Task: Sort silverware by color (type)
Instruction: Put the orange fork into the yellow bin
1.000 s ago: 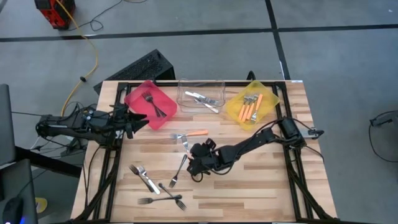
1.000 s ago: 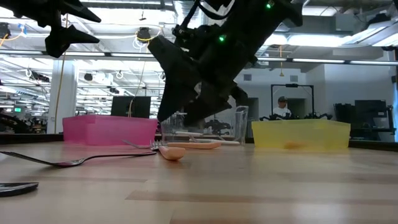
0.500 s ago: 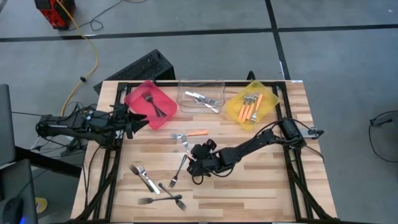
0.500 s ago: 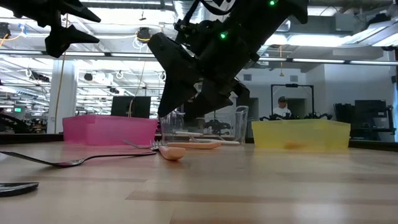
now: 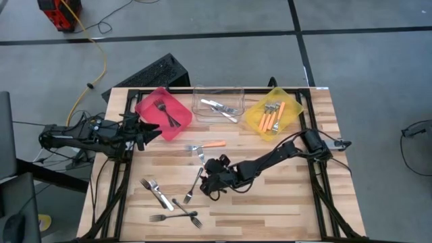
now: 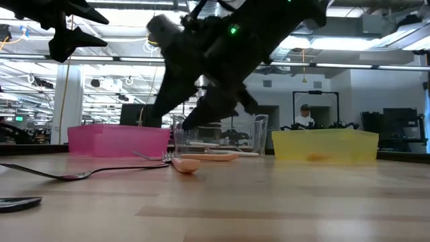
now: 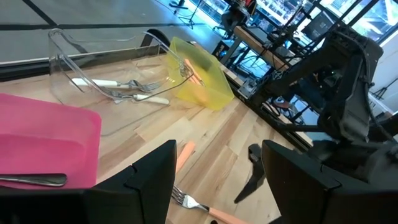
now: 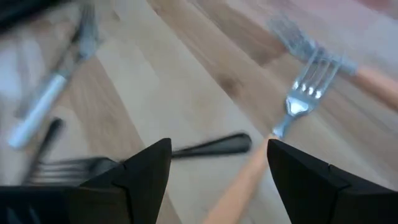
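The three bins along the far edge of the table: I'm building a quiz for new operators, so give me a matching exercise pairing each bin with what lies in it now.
Column 1:
1. pink bin
2. clear bin
3. yellow bin

Column 2:
A. forks with orange handles
B. two dark forks
C. pale, silver-coloured cutlery

Pairs: 1-B, 2-C, 3-A.

The two dark forks lie together in the pink bin; the pale, silver-coloured cutlery shows through the clear bin; the forks with orange handles lie together in the yellow bin.
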You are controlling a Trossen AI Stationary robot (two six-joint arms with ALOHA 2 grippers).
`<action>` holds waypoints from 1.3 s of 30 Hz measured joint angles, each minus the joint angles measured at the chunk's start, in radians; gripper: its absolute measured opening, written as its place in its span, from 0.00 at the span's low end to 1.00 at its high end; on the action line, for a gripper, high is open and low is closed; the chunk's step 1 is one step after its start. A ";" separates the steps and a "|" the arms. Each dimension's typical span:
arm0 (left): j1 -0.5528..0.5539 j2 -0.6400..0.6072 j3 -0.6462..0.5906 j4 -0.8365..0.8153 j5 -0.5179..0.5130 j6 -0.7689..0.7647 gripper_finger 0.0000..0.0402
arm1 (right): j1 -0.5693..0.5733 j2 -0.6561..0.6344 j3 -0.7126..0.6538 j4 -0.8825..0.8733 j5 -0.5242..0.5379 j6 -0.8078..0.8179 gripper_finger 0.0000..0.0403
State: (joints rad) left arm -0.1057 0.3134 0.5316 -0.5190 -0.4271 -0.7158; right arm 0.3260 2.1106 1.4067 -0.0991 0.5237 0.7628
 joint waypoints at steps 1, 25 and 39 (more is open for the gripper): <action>0.000 0.000 0.000 0.000 0.000 0.000 0.55 | 0.002 0.007 -0.001 -0.006 0.005 0.000 0.72; 0.000 0.000 0.000 -0.016 0.002 0.000 0.55 | 0.052 0.013 -0.002 -0.095 0.171 0.104 0.72; 0.000 0.000 0.000 -0.041 0.000 -0.002 0.55 | 0.059 0.089 0.030 -0.101 0.156 0.117 0.72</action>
State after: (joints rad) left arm -0.1055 0.3134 0.5316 -0.5600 -0.4270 -0.7174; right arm 0.3848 2.1997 1.4368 -0.1996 0.6793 0.8794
